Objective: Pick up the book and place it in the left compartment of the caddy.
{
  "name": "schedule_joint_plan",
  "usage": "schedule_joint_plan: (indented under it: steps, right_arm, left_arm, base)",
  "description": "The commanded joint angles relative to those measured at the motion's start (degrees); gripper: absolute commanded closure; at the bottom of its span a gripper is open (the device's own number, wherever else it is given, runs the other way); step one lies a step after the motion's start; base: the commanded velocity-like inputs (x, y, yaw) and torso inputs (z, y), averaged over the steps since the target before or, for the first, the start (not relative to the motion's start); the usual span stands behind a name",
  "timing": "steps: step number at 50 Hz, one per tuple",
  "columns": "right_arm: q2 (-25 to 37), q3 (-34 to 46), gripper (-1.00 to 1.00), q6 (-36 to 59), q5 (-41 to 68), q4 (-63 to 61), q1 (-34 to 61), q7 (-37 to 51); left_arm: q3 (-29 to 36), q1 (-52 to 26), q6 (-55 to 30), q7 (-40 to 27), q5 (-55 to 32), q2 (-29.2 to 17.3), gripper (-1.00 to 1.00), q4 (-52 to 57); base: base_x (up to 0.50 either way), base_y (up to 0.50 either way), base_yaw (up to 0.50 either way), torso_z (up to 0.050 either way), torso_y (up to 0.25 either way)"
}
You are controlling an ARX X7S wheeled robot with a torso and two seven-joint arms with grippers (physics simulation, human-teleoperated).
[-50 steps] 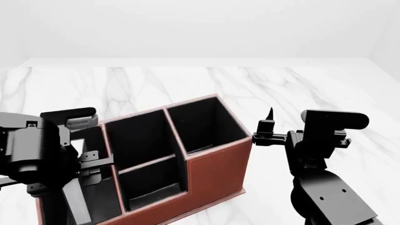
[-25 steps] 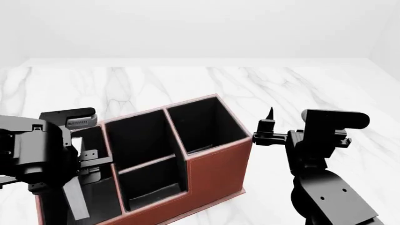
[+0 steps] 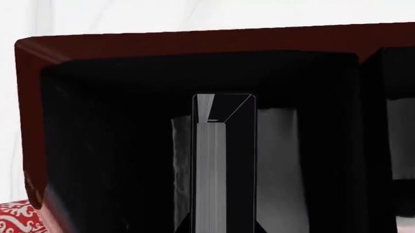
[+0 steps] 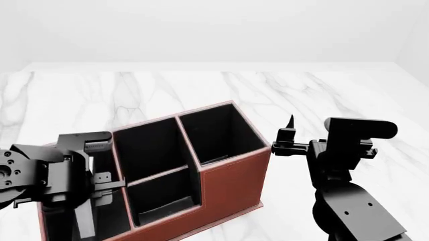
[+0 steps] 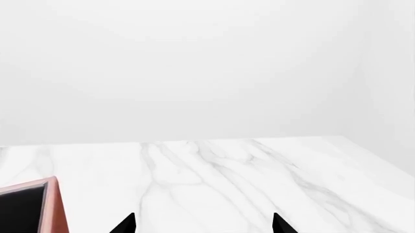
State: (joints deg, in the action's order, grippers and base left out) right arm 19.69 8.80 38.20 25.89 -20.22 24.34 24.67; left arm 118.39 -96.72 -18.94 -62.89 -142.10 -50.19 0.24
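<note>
- Placement stage is judged to be reached: the book [image 3: 224, 160] is seen in the left wrist view standing on edge, page edges towards the camera, already below the rim of the caddy [image 4: 231, 173] and inside the left compartment [image 3: 116, 145].
- Black lining is seen on either side of the book in that view, so it is judged to sit about midway across the compartment, apart from both long walls; whether its lower edge rests on the compartment floor cannot be told.
- Left gripper [image 4: 84, 211] is seen in the head view over the near end of the caddy, at its left side, above that same compartment. The fingertips are not clearly shown in either view, so whether the jaws are clamped on the book or released cannot be told.
- A red patterned cloth [image 3: 16, 218] is glimpsed just outside the caddy's outer wall, clear of the work.
- Right gripper [image 5: 203, 224] is held off the right side of the caddy, over the bare marble table [image 4: 348, 95]; its jaws stand parted, with nothing between them.
- Remaining work, as judged: confirmation that the book is seated, release if not done, and withdrawal of the left arm straight up without catching the rim.
- The caddy's other three slots are seen empty.
</note>
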Motion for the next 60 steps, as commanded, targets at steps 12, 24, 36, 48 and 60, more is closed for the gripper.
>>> schedule_joint_plan:
  steps: [12,24,36,48,60]
  right_arm:
    - [0.3,0.1,-1.00,0.1,0.5,-0.1,0.1,0.3]
    - [0.5,0.2,-1.00,0.5,0.8,-0.4,0.5,0.5]
    - [0.5,0.4,-1.00,0.1,0.9,-0.5,0.2,0.6]
    - [0.5,0.6,-1.00,-0.1,1.0,-0.6,0.1,0.7]
    - [0.0,1.5,-1.00,-1.0,1.2,-1.5,0.0,0.4]
  left_arm:
    - [0.0,-0.1,0.2,-0.2,0.9,0.2,-1.00,-0.5]
    - [-3.0,-8.5,-1.6,-6.2,-1.0,-4.0,-1.00,7.5]
    - [-8.6,-20.9,-4.4,-12.8,-4.2,-8.1,-1.00,14.8]
    - [-15.8,-29.9,-5.7,-13.9,-9.1,-10.3,-1.00,20.3]
    - [-17.2,-14.0,20.4,-5.1,29.4,-14.6,-1.00,38.2]
  base:
    - [0.00,0.00,0.00,0.000,0.002]
    - [0.00,0.00,0.00,0.000,0.000]
    - [0.00,0.00,0.00,0.000,0.000]
    - [0.00,0.00,0.00,0.000,0.000]
    - [0.00,0.00,0.00,0.000,0.000]
